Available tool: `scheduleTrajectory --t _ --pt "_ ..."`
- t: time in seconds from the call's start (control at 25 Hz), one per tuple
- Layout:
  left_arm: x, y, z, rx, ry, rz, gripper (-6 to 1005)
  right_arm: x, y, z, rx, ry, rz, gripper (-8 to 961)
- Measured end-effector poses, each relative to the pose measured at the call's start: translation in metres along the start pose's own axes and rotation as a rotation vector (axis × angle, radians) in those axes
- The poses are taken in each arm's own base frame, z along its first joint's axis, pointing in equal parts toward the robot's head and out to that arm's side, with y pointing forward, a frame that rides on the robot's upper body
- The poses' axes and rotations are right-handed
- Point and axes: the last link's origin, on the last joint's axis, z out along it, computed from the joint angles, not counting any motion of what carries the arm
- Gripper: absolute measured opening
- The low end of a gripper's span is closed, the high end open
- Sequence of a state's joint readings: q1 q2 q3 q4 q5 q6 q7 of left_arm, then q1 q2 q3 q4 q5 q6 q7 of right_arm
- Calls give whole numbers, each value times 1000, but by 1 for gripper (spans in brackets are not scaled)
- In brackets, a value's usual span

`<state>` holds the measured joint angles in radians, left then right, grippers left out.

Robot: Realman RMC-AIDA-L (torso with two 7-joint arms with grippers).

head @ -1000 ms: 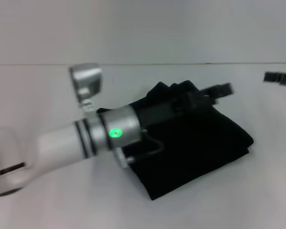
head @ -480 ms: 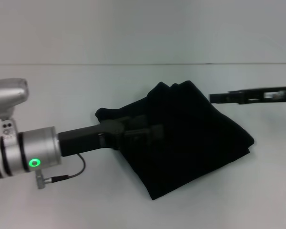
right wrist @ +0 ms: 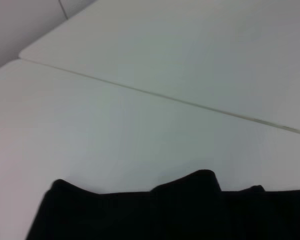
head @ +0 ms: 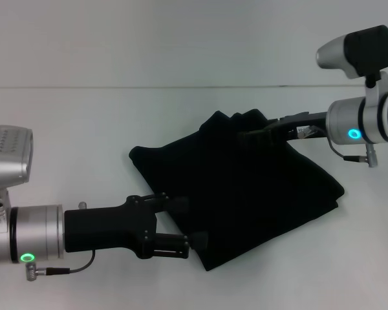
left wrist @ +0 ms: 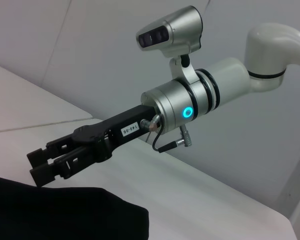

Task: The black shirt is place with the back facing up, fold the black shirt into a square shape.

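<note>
While folded, one black shirt (head: 246, 187) — two end effectors flank.

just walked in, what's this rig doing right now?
Two-arm robot folding a black shirt on a white table. The shirt lies in a compact, roughly square bundle. The left gripper is at the bundle's near-left edge, fingers open, holding nothing visible. The right gripper reaches in at the far edge, where layered folds stick up; its fingers are open just above the cloth.

White table (head: 71, 123) lies bare around the folded black shirt (head: 246, 187) — both grippers flank it.
</note>
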<state>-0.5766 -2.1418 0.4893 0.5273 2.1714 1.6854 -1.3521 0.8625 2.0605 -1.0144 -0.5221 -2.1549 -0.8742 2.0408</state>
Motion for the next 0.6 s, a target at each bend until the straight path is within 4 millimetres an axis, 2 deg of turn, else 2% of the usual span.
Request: scheduleTrajectory --t 0.24,0.6 --pt "-2 2 0 -5 13 -11 949 3 4 13 59 15 -53 912" --pt "1 2 1 -15 11 -7 948 6 9 21 72 39 -90 911"
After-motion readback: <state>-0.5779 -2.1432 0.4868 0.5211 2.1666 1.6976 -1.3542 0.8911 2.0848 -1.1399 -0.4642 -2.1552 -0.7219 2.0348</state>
